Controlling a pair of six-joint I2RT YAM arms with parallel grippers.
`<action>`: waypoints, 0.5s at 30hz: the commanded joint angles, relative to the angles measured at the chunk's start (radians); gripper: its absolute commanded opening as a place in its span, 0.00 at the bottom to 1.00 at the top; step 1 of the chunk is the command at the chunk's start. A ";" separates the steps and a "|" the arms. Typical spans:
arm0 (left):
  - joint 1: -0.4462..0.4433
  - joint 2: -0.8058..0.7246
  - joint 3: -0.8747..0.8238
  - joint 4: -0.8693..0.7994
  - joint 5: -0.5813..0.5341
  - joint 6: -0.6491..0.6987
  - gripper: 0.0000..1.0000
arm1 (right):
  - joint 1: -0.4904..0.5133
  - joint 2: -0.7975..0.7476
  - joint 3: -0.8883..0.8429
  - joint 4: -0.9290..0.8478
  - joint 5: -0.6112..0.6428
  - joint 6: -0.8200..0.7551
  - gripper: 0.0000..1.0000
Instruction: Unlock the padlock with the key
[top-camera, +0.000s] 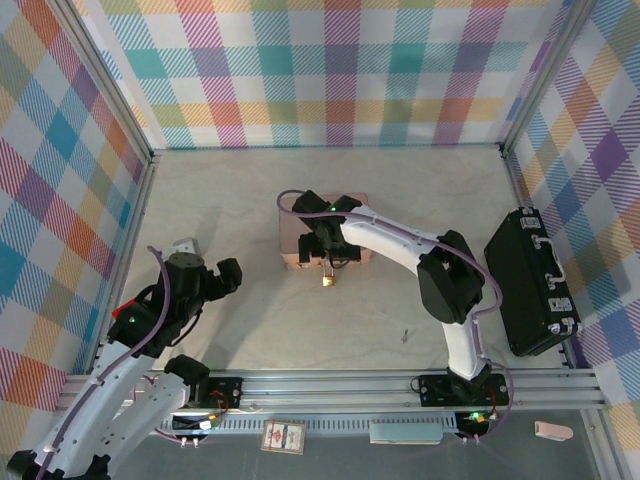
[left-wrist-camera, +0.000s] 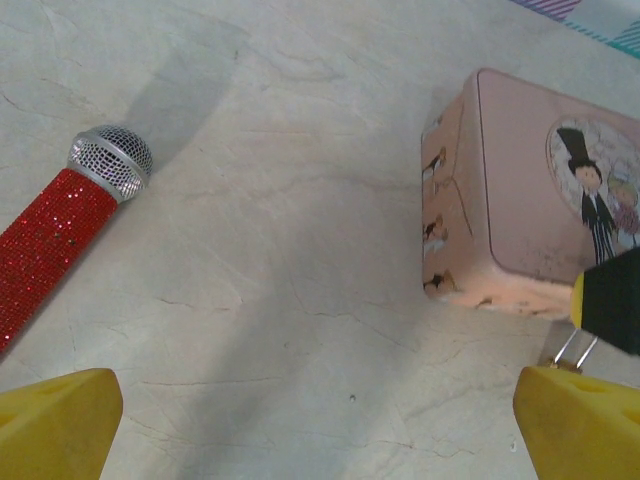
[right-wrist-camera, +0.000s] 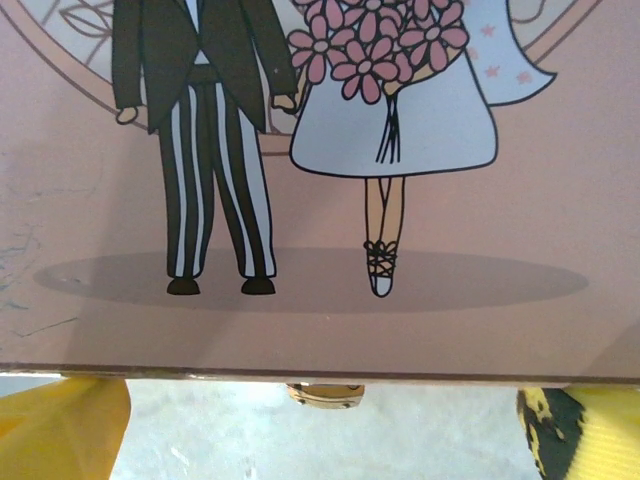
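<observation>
One tiny brass padlock (top-camera: 327, 281) is seen at the near side of one pink picture tin (left-wrist-camera: 520, 200) on the table (top-camera: 240, 200), its long axis toward the arms, shackle tinward. One small dark key (top-camera: 404, 336) lies well apart. The left gripper (left-wrist-camera: 320, 430) and the right gripper (right-wrist-camera: 320, 430) are held with jaws spread, nothing gripped

- Pale, marble-veined table top (top-camera: 240, 190).
- Pink rectangular tin with a bride-and-groom picture (top-camera: 292, 240), near the middle.
- Red glitter microphone with a silver mesh head (left-wrist-camera: 60, 235), left of the tin, well apart.
- Black hard case (top-camera: 525, 285), at the right edge.
- Tiny dark grey metal key (top-camera: 404, 336), alone, near right.
</observation>
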 joint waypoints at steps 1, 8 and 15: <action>-0.003 0.012 0.041 0.007 0.008 0.008 1.00 | -0.024 0.028 0.037 0.064 -0.003 -0.067 0.99; -0.003 0.035 0.017 0.046 0.080 -0.007 1.00 | -0.024 -0.179 -0.097 0.021 -0.068 -0.065 0.99; -0.003 0.075 -0.013 0.115 0.124 -0.010 1.00 | -0.002 -0.500 -0.391 -0.104 -0.102 0.086 0.94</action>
